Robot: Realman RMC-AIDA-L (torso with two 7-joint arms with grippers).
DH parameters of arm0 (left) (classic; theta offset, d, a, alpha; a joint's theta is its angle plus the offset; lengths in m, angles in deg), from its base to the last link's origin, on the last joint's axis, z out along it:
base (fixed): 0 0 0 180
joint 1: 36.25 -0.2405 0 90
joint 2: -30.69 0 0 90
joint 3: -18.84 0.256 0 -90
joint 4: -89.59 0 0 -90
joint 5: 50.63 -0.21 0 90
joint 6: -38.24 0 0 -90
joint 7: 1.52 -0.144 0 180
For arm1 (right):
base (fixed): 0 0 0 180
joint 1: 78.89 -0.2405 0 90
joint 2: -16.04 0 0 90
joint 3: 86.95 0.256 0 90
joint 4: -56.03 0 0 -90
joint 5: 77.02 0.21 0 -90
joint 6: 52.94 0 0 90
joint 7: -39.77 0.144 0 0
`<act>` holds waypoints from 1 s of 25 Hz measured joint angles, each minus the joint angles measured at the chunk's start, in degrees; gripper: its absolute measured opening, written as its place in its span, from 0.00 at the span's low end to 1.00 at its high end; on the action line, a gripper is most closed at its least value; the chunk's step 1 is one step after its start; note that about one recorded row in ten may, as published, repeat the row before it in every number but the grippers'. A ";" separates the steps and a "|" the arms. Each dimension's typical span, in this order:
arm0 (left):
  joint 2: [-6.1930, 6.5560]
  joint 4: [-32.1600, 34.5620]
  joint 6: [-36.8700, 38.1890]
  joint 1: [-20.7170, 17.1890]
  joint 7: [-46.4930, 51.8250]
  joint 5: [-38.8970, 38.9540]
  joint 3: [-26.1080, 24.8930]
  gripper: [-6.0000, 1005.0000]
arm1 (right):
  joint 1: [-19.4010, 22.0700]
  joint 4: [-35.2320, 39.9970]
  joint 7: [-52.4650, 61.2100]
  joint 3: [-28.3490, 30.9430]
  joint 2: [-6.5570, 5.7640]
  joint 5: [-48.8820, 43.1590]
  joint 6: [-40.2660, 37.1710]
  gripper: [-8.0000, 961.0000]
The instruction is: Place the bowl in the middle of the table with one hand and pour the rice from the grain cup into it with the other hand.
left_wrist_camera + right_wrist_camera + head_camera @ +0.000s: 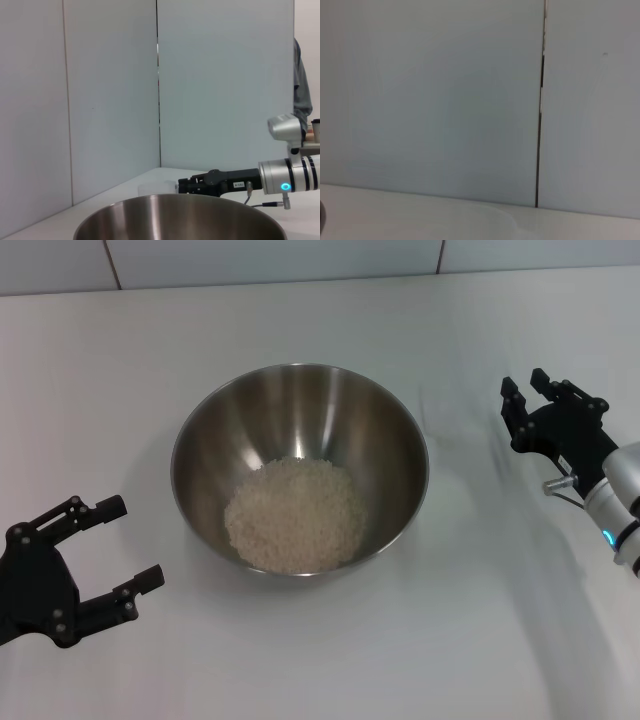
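The bowl (299, 468) sat mid-desk (320, 660), holding the rice (295, 514). Left gripper (108, 557) at eight o'clock and right gripper (527, 400) at three o'clock both stood spread, empty. The steel probably handles stiff and slippery; its thin rim suits gripping.

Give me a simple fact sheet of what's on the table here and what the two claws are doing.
bowl: steel bowl standing mid-table
rice: pale heap lying in the bowl's bottom
grain cup: faint clear cup on the table beyond the bowl, just ahead of the right gripper
left gripper: open, empty, beside the bowl's left
right gripper: open, empty, to the bowl's right
table: plain white top
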 joint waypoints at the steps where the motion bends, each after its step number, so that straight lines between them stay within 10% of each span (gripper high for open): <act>1: 0.00 0.00 0.01 0.00 0.00 0.00 0.00 0.81 | 0.60 -0.05 0.00 -0.31 -0.01 -0.01 -0.98 0.37; 15: -0.01 0.00 0.08 -0.02 -0.02 -0.17 -0.71 0.81 | 3.89 7.12 12.92 -6.61 -0.38 -0.04 -23.60 0.38; 25: -0.01 0.00 0.08 -0.09 -0.42 -0.38 -0.71 0.81 | -2.48 23.67 30.87 -29.05 -1.14 -0.06 -38.05 0.39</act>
